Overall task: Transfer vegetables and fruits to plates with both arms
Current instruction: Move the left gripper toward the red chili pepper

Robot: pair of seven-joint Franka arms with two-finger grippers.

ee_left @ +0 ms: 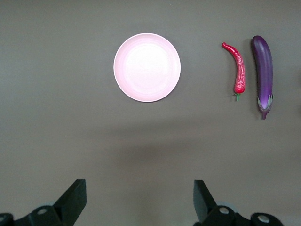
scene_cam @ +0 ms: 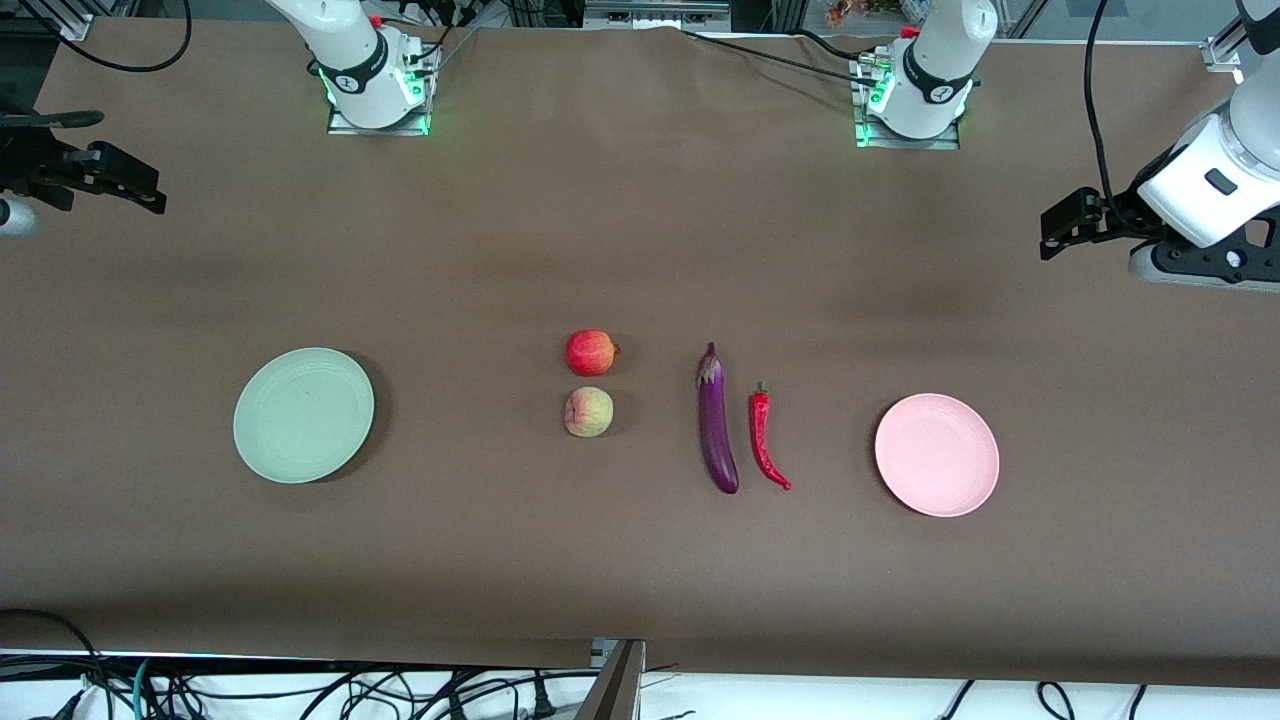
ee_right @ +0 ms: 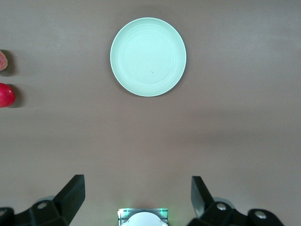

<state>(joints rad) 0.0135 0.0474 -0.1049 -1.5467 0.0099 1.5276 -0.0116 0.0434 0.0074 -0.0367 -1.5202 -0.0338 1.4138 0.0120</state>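
Overhead, both grippers raised, jaws spread wide, holding nothing. Left gripper point(ee_left: 138, 202) hangs over bare table at left arm's end; pink plate point(scene_cam: 937, 455), red chili point(scene_cam: 767, 440) and purple eggplant point(scene_cam: 717, 420) lie well clear of its jaws. Right gripper point(ee_right: 137, 200) hangs over right arm's end; green plate point(scene_cam: 303, 414) sits well apart. Red fruit point(scene_cam: 591, 352), peach-like fruit point(scene_cam: 588, 412) lie mid-table, untouched.
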